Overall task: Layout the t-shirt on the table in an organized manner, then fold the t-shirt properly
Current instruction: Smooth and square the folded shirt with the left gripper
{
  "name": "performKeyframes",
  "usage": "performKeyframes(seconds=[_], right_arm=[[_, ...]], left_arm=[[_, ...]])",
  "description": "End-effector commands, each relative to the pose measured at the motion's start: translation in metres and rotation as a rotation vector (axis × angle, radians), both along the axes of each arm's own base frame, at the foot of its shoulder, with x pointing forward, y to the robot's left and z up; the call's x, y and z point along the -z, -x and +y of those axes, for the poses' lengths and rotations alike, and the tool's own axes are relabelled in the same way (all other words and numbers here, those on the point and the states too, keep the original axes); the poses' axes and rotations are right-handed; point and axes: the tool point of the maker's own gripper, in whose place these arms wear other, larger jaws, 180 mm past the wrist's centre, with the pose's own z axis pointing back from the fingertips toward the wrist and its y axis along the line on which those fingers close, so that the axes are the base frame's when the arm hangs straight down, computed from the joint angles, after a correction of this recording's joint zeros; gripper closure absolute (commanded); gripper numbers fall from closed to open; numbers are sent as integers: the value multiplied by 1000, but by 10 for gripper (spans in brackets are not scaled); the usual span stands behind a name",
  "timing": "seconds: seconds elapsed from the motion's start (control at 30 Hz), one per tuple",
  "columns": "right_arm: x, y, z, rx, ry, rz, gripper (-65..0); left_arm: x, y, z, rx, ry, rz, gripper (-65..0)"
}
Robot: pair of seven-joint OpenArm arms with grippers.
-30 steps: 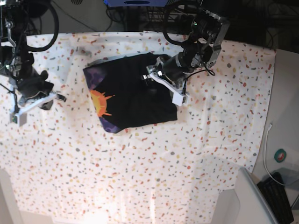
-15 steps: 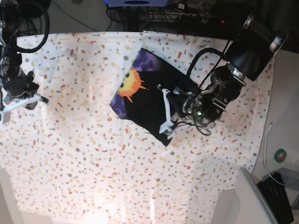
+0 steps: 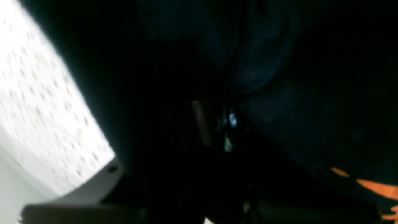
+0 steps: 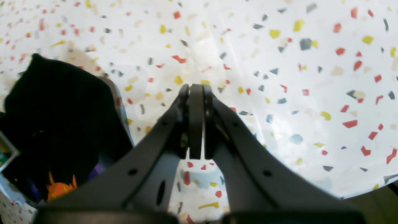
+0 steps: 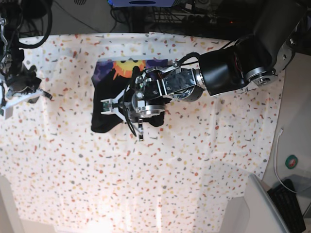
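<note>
Gripping the t-shirt (image 5: 104, 97), left tool (image 5: 127, 112); right tool (image 4: 196, 93) closed, empty.

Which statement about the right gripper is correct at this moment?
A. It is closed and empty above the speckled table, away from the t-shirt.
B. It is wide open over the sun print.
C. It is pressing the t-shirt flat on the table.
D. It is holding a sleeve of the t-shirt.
A: in the right wrist view the right gripper has its fingers together with nothing between them, over the bare table, while the t-shirt lies off to the side.
</note>
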Motion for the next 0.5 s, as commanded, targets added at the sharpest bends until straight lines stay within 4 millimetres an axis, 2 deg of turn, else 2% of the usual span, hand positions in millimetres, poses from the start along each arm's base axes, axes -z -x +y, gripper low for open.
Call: performKeyframes(seconds=[0.0, 0.13, 0.47], right_arm=[[-5, -4, -7, 0, 21, -23, 0], [1, -1, -10, 9, 21, -4, 0], [-2, -5, -11, 7, 25, -15, 0]], left_arm=[[-11, -5, -16, 29, 43, -27, 0], [-15, 0, -33, 59, 70, -39, 0], [-14, 2, -33, 46, 81, -17, 0]])
